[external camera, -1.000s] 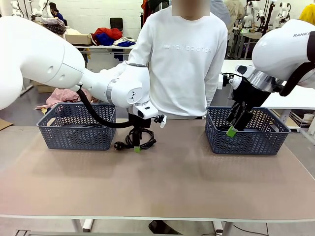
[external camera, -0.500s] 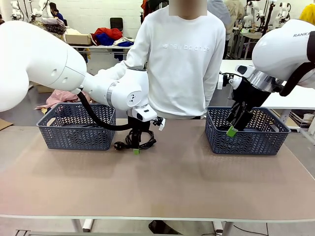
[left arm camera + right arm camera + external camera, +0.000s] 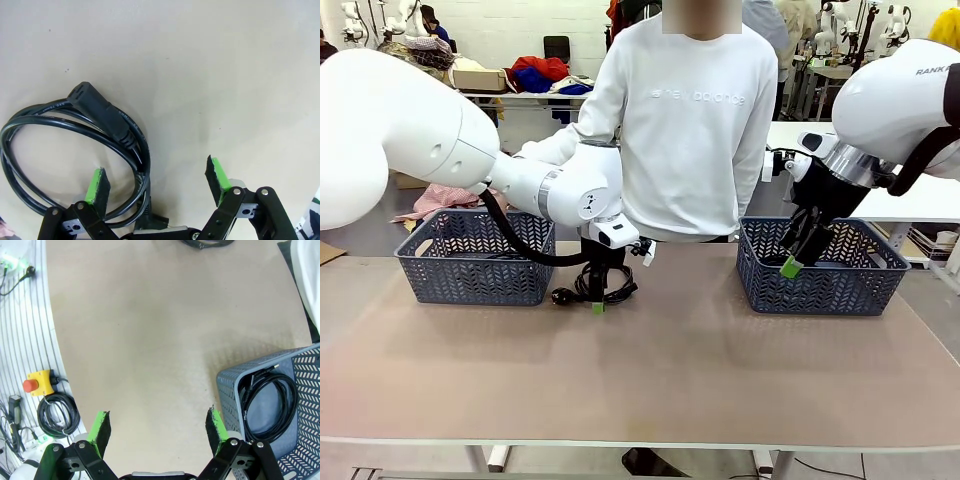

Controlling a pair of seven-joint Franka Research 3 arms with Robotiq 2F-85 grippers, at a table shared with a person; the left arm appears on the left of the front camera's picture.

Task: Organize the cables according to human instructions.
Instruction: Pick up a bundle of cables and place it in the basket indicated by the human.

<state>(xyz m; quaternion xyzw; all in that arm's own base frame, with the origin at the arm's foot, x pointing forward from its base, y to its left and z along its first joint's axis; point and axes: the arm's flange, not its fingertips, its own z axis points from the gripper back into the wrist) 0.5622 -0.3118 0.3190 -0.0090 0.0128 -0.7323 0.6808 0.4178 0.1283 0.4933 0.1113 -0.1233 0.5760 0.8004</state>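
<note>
- At the bottom of my left wrist view, the left tool (image 3: 156, 182) is spread wide and grasps nothing; one strand of the coiled cable (image 3: 75, 145) runs between its green pads (image 3: 97, 184), and the plug lies at centre left on the tan surface (image 3: 225, 65).
- In the front view that cable (image 3: 598, 283) lies left of centre on the surface, the left tool (image 3: 597, 300) standing right over it.
- My right tool (image 3: 156, 432) is also spread and empty, low in its own view; a second coiled cable (image 3: 267, 405) lies inside the grey basket (image 3: 227, 390) at lower right.
- At right in the front view the right tool (image 3: 790, 266) hangs at that basket's (image 3: 820, 290) near left corner.
- Another grey basket (image 3: 470, 272) sits at left.
- Farthest off, a person in a white sweatshirt (image 3: 695, 120) stands behind the surface at upper centre.
</note>
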